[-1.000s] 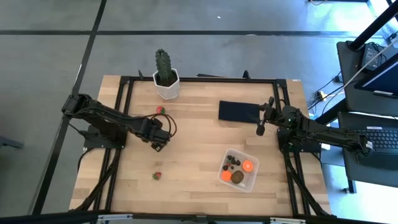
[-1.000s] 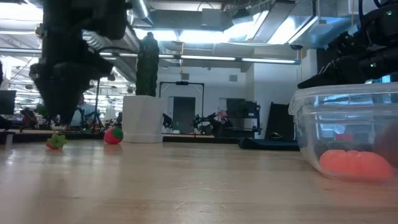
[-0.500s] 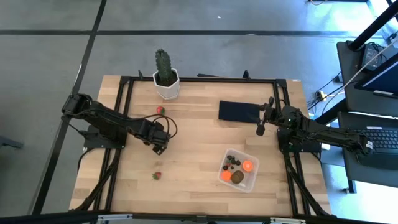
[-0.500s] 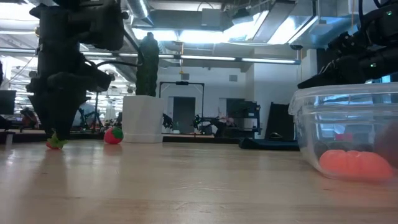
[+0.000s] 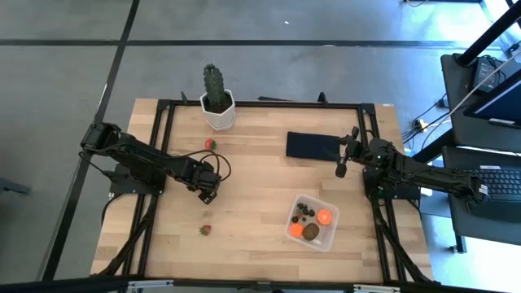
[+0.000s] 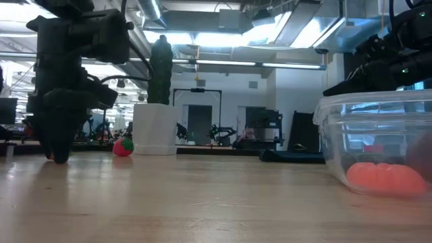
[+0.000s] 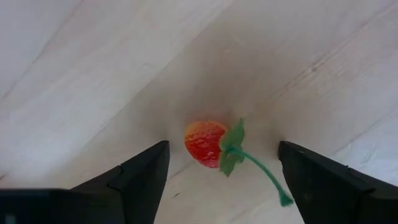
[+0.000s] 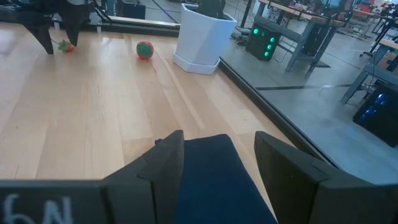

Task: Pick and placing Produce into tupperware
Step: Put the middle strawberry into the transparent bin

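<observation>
Because a strawberry [image 7: 204, 142] is to be lifted off the bench [image 5: 260, 183] into the box [image 5: 313, 222], the left tool [image 7: 224, 171] is held open astride it, while the right tool [image 8: 217, 158], also open, is parked above the black mat [image 5: 312, 146].

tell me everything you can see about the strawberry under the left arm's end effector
The strawberry is small and red, paler at the top, with a green leafy cap and a thin green stem trailing off to one side. It looks like a plastic toy. It lies on its side on the light wooden table, between the open fingers of the left end effector, with gaps on both sides.
</observation>
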Action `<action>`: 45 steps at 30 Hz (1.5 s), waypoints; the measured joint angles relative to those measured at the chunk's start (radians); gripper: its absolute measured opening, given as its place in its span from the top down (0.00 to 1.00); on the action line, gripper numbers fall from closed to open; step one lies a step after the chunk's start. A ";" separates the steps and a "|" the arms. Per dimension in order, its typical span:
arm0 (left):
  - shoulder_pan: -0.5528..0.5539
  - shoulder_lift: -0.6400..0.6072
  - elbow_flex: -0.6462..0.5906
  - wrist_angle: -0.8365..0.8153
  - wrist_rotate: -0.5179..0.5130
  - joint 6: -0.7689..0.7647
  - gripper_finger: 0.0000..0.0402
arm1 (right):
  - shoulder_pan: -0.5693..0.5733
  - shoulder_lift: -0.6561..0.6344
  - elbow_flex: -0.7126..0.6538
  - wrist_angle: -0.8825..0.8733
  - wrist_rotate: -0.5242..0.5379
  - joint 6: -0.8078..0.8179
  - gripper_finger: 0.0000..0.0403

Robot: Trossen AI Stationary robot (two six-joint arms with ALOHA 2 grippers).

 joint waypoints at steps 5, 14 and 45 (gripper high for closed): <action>0.000 0.000 0.000 0.009 -0.003 0.025 0.31 | 0.000 0.000 0.000 0.000 0.000 -0.002 0.51; 0.012 0.000 -0.001 0.014 -0.044 0.027 0.36 | 0.000 0.000 0.000 0.000 0.000 -0.002 0.51; 0.013 0.001 -0.002 0.030 -0.025 0.025 0.52 | 0.000 0.000 0.000 0.000 0.000 -0.002 0.51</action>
